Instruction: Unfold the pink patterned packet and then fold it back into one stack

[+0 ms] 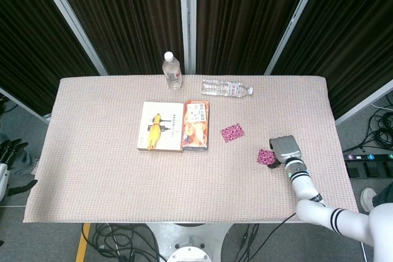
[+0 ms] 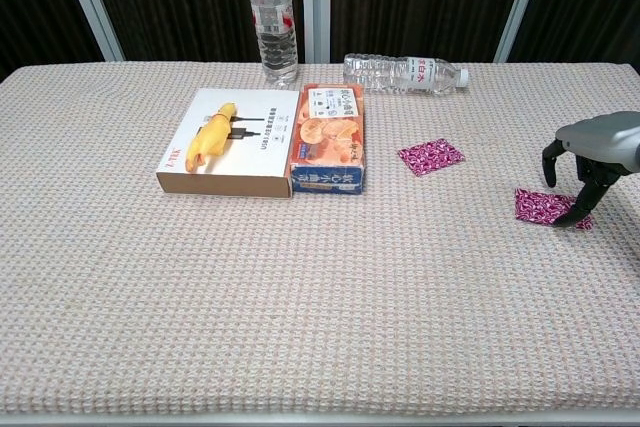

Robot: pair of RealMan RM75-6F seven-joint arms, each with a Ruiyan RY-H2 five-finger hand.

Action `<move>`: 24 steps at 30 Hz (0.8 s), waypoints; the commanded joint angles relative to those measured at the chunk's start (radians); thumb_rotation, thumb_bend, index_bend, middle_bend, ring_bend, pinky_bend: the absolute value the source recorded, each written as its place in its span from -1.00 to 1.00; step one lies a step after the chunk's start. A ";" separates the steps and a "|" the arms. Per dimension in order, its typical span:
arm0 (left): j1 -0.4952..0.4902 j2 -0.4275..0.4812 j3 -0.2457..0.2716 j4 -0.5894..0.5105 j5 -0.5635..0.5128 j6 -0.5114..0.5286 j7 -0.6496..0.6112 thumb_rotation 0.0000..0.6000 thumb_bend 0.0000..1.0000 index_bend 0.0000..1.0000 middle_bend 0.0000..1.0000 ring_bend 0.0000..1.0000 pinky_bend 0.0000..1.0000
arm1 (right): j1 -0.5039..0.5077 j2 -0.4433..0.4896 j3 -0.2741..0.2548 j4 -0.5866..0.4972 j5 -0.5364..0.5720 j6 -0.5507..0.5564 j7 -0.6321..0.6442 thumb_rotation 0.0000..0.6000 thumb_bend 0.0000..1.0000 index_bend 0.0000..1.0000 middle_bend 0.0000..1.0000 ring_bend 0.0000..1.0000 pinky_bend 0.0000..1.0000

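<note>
Right hand (image 2: 590, 162) stood over one pink packet (image 2: 545, 206) near the table's (image 1: 92, 170) right edge, one fingertip on its near right corner, the other just past its far edge, curled down but not closed round it, prob. to pin or lift a flap. Second pink piece (image 1: 233, 132) lay apart, toward the middle, beside the orange box (image 1: 196, 125). Left hand (image 1: 11, 151) hung off the left edge; it was open and empty.

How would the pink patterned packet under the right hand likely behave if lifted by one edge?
The pink patterned packet lies thin and flat on the cloth, so it is probably light and floppy, likely to droop or unfold. The right hand has fingertips at its edge; pushed, it would probably slide rather than roll.
</note>
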 commanded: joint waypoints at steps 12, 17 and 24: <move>0.001 0.006 -0.002 -0.008 0.002 0.007 -0.002 1.00 -1.00 -0.58 -0.55 -0.81 -0.46 | 0.006 0.045 0.045 -0.068 -0.045 0.041 0.046 0.40 -1.00 -0.22 0.92 0.98 0.87; 0.001 0.005 0.001 -0.009 0.002 0.006 0.001 1.00 -1.00 -0.58 -0.55 -0.81 -0.46 | 0.042 0.031 0.067 -0.050 -0.058 0.043 0.021 0.41 -1.00 -0.23 0.92 0.98 0.87; 0.002 0.006 0.002 -0.010 0.002 0.005 0.005 1.00 -1.00 -0.58 -0.55 -0.81 -0.46 | 0.122 -0.073 0.055 0.128 -0.172 -0.002 -0.042 0.42 -1.00 -0.22 0.92 0.98 0.87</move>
